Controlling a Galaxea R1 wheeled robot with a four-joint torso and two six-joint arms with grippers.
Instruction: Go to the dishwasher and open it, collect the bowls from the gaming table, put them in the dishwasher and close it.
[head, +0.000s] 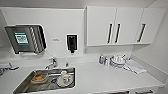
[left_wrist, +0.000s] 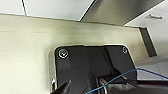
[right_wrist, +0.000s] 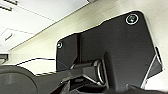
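Note:
I face a white kitchen counter (head: 100, 77) with a steel sink (head: 22, 86) set into it. In the left wrist view a brushed steel front, which looks like the dishwasher (left_wrist: 120, 11), stands shut between white cabinet fronts above a beige floor. The gaming table is out of view. A bowl (head: 39, 78) with something orange in it and a cup on a plate (head: 64, 79) lie in the sink. The robot's dark plate (left_wrist: 87, 67) takes up much of the left wrist view. A like plate (right_wrist: 112, 55) shows large in the right wrist view.
White wall cabinets (head: 112, 26) with dark bar handles hang at the upper right. A paper dispenser (head: 25, 38) and a soap dispenser (head: 72, 43) are on the wall. Stacked dishes (head: 117, 61), a small bottle (head: 101, 59) and a cloth (head: 135, 67) sit at the counter's back right. The tap (head: 52, 63) stands behind the sink.

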